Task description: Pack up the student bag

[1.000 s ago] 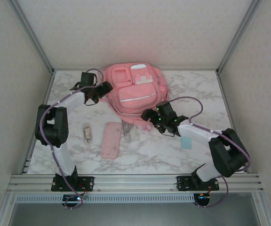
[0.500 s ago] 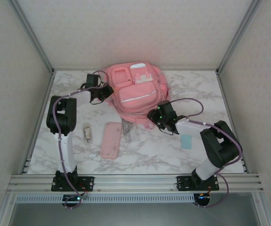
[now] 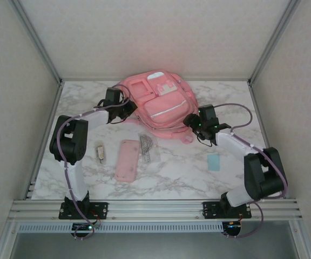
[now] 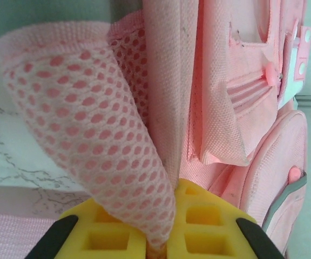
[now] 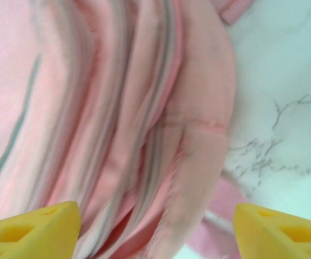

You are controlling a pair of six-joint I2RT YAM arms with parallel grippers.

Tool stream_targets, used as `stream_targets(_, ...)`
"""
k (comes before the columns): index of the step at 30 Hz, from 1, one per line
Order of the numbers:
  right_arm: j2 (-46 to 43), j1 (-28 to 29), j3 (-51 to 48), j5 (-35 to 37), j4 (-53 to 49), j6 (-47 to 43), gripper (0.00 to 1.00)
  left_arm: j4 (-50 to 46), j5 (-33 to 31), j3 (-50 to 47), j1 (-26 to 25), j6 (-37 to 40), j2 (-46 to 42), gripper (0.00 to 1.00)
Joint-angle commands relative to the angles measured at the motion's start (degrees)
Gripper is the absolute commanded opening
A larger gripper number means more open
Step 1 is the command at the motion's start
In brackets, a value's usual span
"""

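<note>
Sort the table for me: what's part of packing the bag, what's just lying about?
In the job: bag; left gripper, shut on its mesh; right gripper, open at its side.
Lying loose, likely to pack later: pencil case; clear ruler; small tan item; blue card.

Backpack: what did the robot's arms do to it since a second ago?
The left pincer slid in to the left side of the backpack and shut on its mesh flap. The right pincer swung from the near edge round to the right side, open over the fabric. The backpack tilted a little. The pencil case, ruler and blue card stayed put.
</note>
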Motion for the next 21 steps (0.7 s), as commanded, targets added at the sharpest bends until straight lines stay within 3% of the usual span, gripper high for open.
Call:
stream_targets(1, -5.1, 2.8, 4.0, -2.6, -14.8, -5.4, 0.78, 4.8, 1.7, -1.0, -2.6, -5.6, -3.2, 0.00)
stream_targets(5, -7.2, 10.5, 7.8, -3.1, -21.8, -5.8, 0.79, 7.6, -0.1, -2.2, -3.2, -8.3, -3.9, 0.00)
stream_targets(9, -4.5, 17.9, 9.8, -4.7, -16.1, -2.3, 0.78, 9.6, -0.7, -3.6, -3.7, -10.4, -4.9, 0.00)
stream_targets(13, 3.8, 23.8, 14.5, -4.4, -8.3, -1.7, 0.63, 11.6, -0.5, -5.6, -5.0, -12.8, -6.7, 0.00)
stream_targets(15, 8.5, 25.2, 17.6, -4.5, -5.8, -1.6, 0.57, 11.5, -1.0, -6.2, -5.9, -13.1, -7.8, 0.00)
stream_targets(21, 18.8, 26.5, 23.8, -3.8, -3.1, -0.7, 0.56, 9.5, -2.3, -6.8, -7.8, -12.9, -10.5, 0.00)
